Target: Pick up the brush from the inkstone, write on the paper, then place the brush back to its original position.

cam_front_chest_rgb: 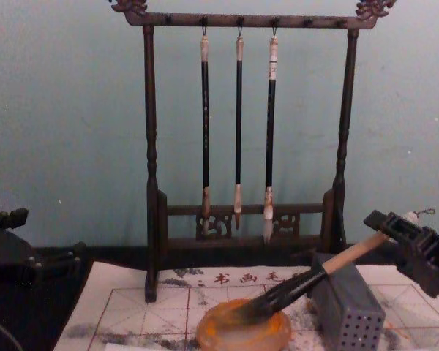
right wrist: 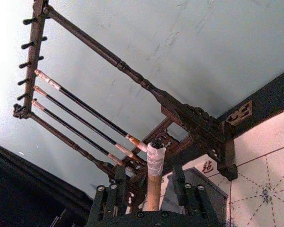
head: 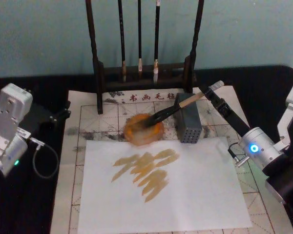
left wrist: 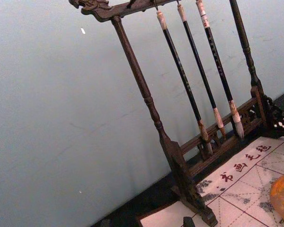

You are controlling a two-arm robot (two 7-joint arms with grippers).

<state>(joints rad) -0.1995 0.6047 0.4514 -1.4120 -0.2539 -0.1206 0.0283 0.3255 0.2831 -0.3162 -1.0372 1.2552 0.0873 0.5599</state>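
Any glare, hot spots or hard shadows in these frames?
Right wrist view: wall blows out white in one corner; right gripper around the brush sits in shade. Head view: blue light glows on the right arm, white sheet bright without glare, left gripper parked dark at the left. Chest and left wrist views: even light, no hard shadows.

Calligraphy practice station, tabletop. Evidence: dark wooden brush rack (cam_front_chest_rgb: 151,146) bearing three slim hanging brushes (cam_front_chest_rgb: 238,124); plain pale blue-green wall (cam_front_chest_rgb: 58,110) directly behind the rack; red-grid paper (head: 95,117) with printed characters under its feet; orange-brown inkstone (head: 136,136) and grey perforated block (head: 189,127) just in front; black table (head: 34,209) beneath.
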